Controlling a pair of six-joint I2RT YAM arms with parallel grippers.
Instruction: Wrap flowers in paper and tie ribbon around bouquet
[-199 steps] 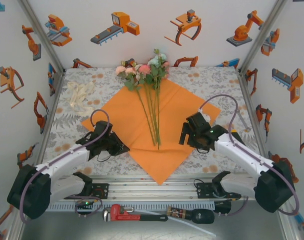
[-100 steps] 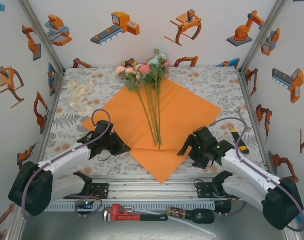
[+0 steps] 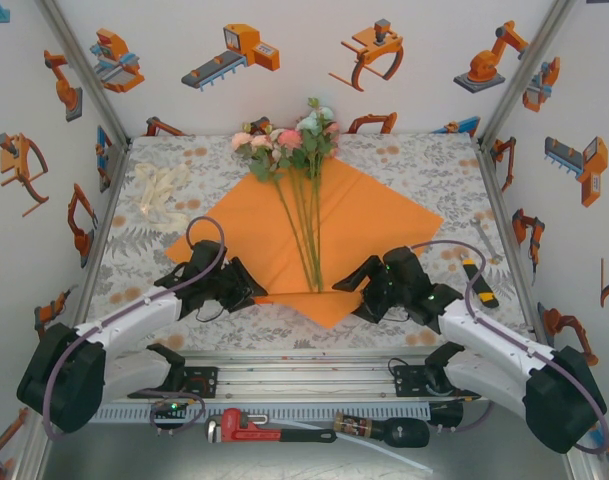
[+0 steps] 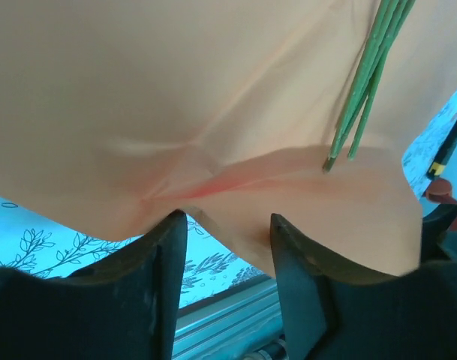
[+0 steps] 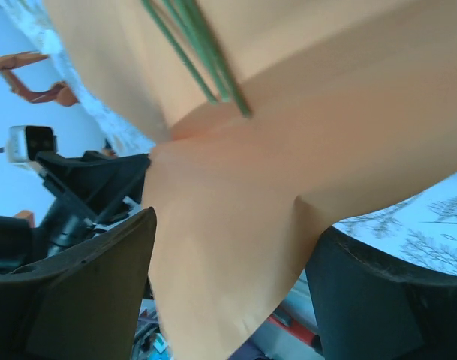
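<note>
The orange paper lies as a diamond on the table, its near corner lifted a little along a fold but still pointing at the front edge. The flowers rest at the far corner, and their green stems run down the middle. My left gripper is open at the fold's left end; in the left wrist view its jaws stand apart under the paper's edge. My right gripper is open at the fold's right end, with the lifted flap lying between its wide fingers. The cream ribbon lies loose at the back left.
A yellow-and-black handled tool and a small wrench lie near the table's right edge. A red pipe wrench sits below the front rail. Patterned walls close in the left, right and back.
The paper's near corner, which still points at the front edge, has lifted and drawn in a little. My left gripper has opened. My right gripper swung left to the fold and narrowed a little.
</note>
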